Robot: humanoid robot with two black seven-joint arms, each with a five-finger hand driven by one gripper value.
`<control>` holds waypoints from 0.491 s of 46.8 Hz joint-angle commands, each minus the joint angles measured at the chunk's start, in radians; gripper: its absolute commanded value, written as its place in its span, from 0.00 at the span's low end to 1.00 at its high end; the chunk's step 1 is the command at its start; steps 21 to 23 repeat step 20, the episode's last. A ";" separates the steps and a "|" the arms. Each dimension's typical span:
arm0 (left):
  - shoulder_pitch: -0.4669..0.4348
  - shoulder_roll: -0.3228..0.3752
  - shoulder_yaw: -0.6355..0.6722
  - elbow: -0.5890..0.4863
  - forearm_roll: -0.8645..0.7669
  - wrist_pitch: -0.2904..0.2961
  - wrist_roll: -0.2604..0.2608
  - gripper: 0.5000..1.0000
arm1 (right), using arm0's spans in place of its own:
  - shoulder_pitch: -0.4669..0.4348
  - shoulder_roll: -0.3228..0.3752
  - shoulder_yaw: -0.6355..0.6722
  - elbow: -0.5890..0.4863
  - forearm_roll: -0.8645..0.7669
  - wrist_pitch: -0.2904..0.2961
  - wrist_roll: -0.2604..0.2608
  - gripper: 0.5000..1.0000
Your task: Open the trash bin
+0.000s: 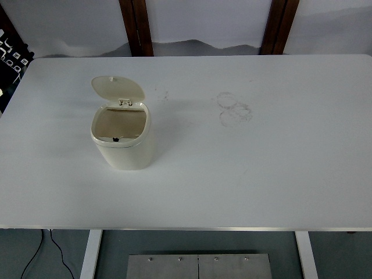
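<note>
A small cream trash bin (123,148) stands upright on the left half of the white table (261,168). Its lid (118,88) is swung up and tilted back on the far hinge, so the brownish inside (120,125) shows. Only my left gripper appears in the head view, at the far left edge.
Faint grey ring marks (233,108) stain the table right of centre. Two dark wooden posts (136,26) rise behind the far edge. My black left gripper with white labels (10,55) is off the far left corner. A metal plate (197,266) lies below the near edge.
</note>
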 commanded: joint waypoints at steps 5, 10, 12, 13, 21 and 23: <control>0.006 0.000 -0.001 0.000 0.000 0.000 0.000 1.00 | 0.000 0.000 0.000 0.000 0.000 0.001 0.000 0.99; 0.011 0.000 0.001 0.000 0.000 0.000 0.000 1.00 | 0.000 0.000 0.000 0.000 0.000 -0.001 0.000 0.99; 0.011 0.000 0.001 0.000 0.000 0.000 0.000 1.00 | 0.000 0.000 0.000 0.000 0.000 0.001 0.000 0.99; 0.011 0.000 0.001 0.000 0.000 0.000 0.000 1.00 | 0.000 0.000 0.000 0.000 0.000 0.001 0.000 0.99; 0.011 0.000 0.001 0.000 0.000 0.000 0.000 1.00 | -0.002 0.000 0.000 0.000 0.000 -0.001 0.000 0.99; 0.011 0.000 0.001 0.000 0.000 0.000 0.000 1.00 | -0.002 0.000 0.000 0.000 0.000 -0.001 0.000 0.99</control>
